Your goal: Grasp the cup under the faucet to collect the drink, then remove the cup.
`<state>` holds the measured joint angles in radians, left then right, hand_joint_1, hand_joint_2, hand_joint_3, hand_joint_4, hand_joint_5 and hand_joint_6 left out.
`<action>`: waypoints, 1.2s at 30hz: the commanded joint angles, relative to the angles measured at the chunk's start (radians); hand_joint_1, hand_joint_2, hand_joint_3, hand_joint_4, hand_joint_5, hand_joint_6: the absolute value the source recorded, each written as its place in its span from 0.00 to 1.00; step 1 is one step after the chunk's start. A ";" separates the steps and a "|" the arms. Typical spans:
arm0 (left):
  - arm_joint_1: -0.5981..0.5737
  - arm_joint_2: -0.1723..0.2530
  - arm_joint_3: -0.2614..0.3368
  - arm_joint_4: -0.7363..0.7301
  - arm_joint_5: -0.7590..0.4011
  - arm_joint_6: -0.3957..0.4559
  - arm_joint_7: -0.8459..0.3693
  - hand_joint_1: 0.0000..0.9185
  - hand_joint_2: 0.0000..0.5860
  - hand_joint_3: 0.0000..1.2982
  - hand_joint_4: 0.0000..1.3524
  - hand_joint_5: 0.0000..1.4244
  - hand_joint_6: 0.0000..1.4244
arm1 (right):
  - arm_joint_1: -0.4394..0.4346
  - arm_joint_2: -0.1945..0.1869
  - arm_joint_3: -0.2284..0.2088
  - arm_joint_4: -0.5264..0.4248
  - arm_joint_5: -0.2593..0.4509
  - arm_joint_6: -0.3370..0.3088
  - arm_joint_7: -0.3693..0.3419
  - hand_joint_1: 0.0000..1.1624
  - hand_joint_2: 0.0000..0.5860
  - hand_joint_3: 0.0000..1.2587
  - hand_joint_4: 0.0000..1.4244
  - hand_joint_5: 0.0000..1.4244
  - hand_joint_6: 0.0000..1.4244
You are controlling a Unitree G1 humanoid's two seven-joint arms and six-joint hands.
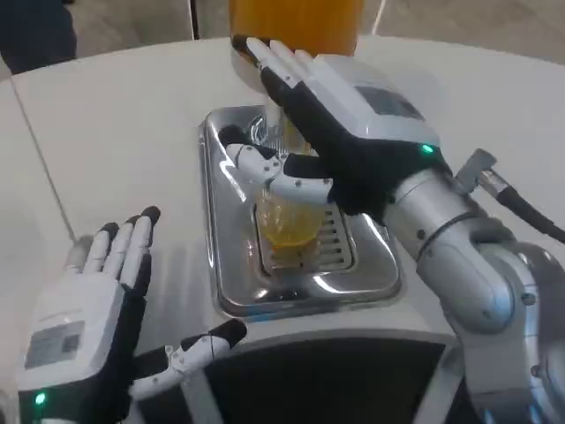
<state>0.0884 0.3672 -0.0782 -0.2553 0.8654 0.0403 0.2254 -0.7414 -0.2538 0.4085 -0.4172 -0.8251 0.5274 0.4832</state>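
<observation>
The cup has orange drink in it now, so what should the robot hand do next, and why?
Probably work the dispenser's tap, with the cup left on the silver drip tray. The right hand is open above the cup, with some orange drink inside, while the left hand waits open above the table.

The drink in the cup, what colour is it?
Orange-yellow, seen in the head view: the drink fills the bottom of the clear cup.

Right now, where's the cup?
Head view, centre: the cup stands on the drip tray, with the right hand open above it.
</observation>
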 commanded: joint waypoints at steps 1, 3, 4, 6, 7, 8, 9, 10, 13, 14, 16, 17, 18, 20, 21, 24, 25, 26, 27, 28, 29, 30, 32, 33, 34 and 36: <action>-0.043 -0.042 -0.028 0.042 0.024 0.031 0.026 0.12 0.08 0.00 0.00 0.00 0.00 | 0.024 0.008 0.022 -0.050 0.001 -0.011 0.053 0.27 0.84 0.03 0.00 0.00 0.10; -0.061 -0.054 -0.037 0.056 0.027 0.037 0.035 0.15 0.09 0.00 0.00 0.00 0.00 | 0.031 0.009 0.015 -0.060 -0.001 -0.010 0.063 0.27 0.84 0.03 0.00 0.00 0.10; -0.078 -0.062 -0.043 0.065 0.028 0.042 0.038 0.15 0.09 0.00 0.00 0.00 0.00 | 0.034 0.008 0.012 -0.060 -0.002 -0.010 0.065 0.27 0.84 0.03 0.00 0.00 0.10; -0.102 -0.073 -0.054 0.078 0.030 0.049 0.043 0.19 0.09 0.00 0.00 0.00 0.00 | 0.038 0.007 0.009 -0.059 -0.004 -0.013 0.070 0.28 0.84 0.03 0.00 0.00 0.09; -0.113 -0.077 -0.060 0.086 0.031 0.051 0.044 0.19 0.10 0.00 0.00 0.00 0.00 | 0.043 0.008 0.006 -0.059 -0.002 -0.016 0.066 0.28 0.84 0.03 0.00 0.00 0.09; -0.125 -0.081 -0.065 0.095 0.029 0.053 0.045 0.21 0.10 0.00 0.00 0.00 0.00 | 0.046 0.008 0.003 -0.059 -0.001 -0.017 0.064 0.28 0.85 0.03 0.00 0.00 0.09; -0.133 -0.083 -0.069 0.101 0.027 0.056 0.047 0.21 0.11 0.00 0.00 0.00 0.00 | 0.046 0.007 0.003 -0.057 -0.002 -0.020 0.064 0.28 0.85 0.03 0.00 0.00 0.09; -0.147 -0.087 -0.073 0.111 0.023 0.058 0.048 0.21 0.11 0.00 0.00 0.00 0.00 | 0.048 0.006 0.001 -0.055 -0.004 -0.021 0.060 0.28 0.85 0.03 0.00 0.00 0.09; -0.181 -0.097 -0.081 0.139 0.019 0.062 0.055 0.22 0.10 0.00 0.00 0.00 0.00 | 0.052 0.006 -0.006 -0.045 0.000 -0.024 0.054 0.29 0.85 0.03 0.00 0.00 0.09; -0.189 -0.099 -0.083 0.147 0.018 0.063 0.056 0.22 0.10 0.00 0.00 0.00 0.00 | 0.054 0.005 -0.006 -0.041 0.000 -0.025 0.054 0.29 0.85 0.03 0.00 0.01 0.09; -0.206 -0.106 -0.088 0.162 0.012 0.062 0.055 0.22 0.10 0.00 0.00 0.00 0.00 | 0.058 0.004 -0.008 -0.039 0.001 -0.026 0.053 0.29 0.86 0.03 0.00 0.01 0.09; -0.212 -0.108 -0.092 0.166 0.010 0.061 0.055 0.23 0.10 0.00 0.00 0.00 0.00 | 0.059 0.004 -0.008 -0.037 0.001 -0.027 0.051 0.29 0.86 0.03 0.00 0.01 0.09; -0.217 -0.110 -0.096 0.169 0.009 0.060 0.055 0.23 0.10 0.00 0.00 0.00 0.00 | 0.061 0.005 -0.009 -0.036 0.000 -0.028 0.050 0.29 0.86 0.03 0.00 0.01 0.09; -0.223 -0.112 -0.102 0.172 0.008 0.059 0.055 0.23 0.10 0.00 0.00 0.00 0.00 | 0.059 0.008 -0.012 -0.028 0.004 -0.026 0.054 0.30 0.85 0.03 0.00 0.01 0.09; -0.230 -0.115 -0.107 0.176 0.006 0.059 0.053 0.23 0.10 0.00 0.00 0.00 0.00 | 0.058 0.010 -0.013 -0.025 0.007 -0.025 0.056 0.30 0.85 0.03 0.00 0.01 0.09; -0.243 -0.118 -0.118 0.183 0.002 0.055 0.051 0.23 0.10 0.00 0.00 0.00 0.00 | 0.080 0.016 -0.022 -0.035 0.005 -0.038 0.021 0.30 0.85 0.03 0.00 0.01 0.09; -0.245 -0.118 -0.120 0.184 0.002 0.053 0.051 0.23 0.10 0.00 0.00 0.00 0.00 | 0.090 0.019 -0.028 -0.038 0.009 -0.042 0.008 0.30 0.85 0.03 0.00 0.01 0.09; -0.247 -0.118 -0.123 0.185 0.003 0.052 0.052 0.23 0.10 0.00 0.00 0.00 0.00 | 0.093 0.019 -0.030 -0.036 0.008 -0.039 0.008 0.30 0.85 0.02 0.00 0.00 0.09; -0.251 -0.118 -0.126 0.189 0.001 0.051 0.050 0.23 0.10 0.00 0.00 0.00 0.00 | 0.108 0.025 -0.036 -0.039 0.009 -0.039 -0.008 0.30 0.86 0.02 0.00 0.00 0.09; -0.255 -0.118 -0.129 0.194 0.000 0.050 0.050 0.23 0.10 0.00 0.00 0.00 0.00 | 0.119 0.030 -0.041 -0.041 0.010 -0.039 -0.020 0.30 0.86 0.02 0.00 0.00 0.09; -0.259 -0.118 -0.131 0.198 -0.002 0.049 0.050 0.23 0.10 0.00 0.00 0.00 0.00 | 0.155 0.051 -0.053 -0.060 0.008 -0.042 -0.068 0.31 0.86 0.02 0.00 0.00 0.09; -0.262 -0.117 -0.134 0.202 -0.004 0.049 0.051 0.23 0.10 0.00 0.00 0.00 0.00 | 0.220 0.091 -0.076 -0.092 0.009 -0.060 -0.167 0.31 0.86 0.02 0.00 0.00 0.09; -0.268 -0.117 -0.139 0.209 -0.006 0.048 0.055 0.23 0.10 0.00 0.00 0.00 0.00 | 0.296 0.147 -0.112 -0.143 0.003 -0.041 -0.256 0.32 0.87 0.02 0.00 0.00 0.08; -0.272 -0.117 -0.141 0.213 -0.008 0.048 0.056 0.23 0.10 0.00 0.00 0.00 0.00 | 0.316 0.158 -0.126 -0.159 0.002 -0.036 -0.272 0.33 0.88 0.00 0.00 0.00 0.08; -0.275 -0.117 -0.142 0.215 -0.009 0.048 0.056 0.23 0.10 0.00 0.00 0.00 0.00 | 0.324 0.161 -0.134 -0.167 0.001 -0.035 -0.274 0.34 0.87 0.00 0.00 0.00 0.07; -0.281 -0.114 -0.144 0.221 -0.011 0.048 0.055 0.23 0.10 0.00 0.00 0.00 0.00 | 0.359 0.166 -0.156 -0.197 0.011 -0.064 -0.302 0.37 0.87 0.00 0.00 0.00 0.05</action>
<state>-0.1826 0.2533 -0.2152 -0.0473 0.8584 0.0957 0.2717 -0.4283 -0.0934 0.2849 -0.5716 -0.8244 0.4832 0.2193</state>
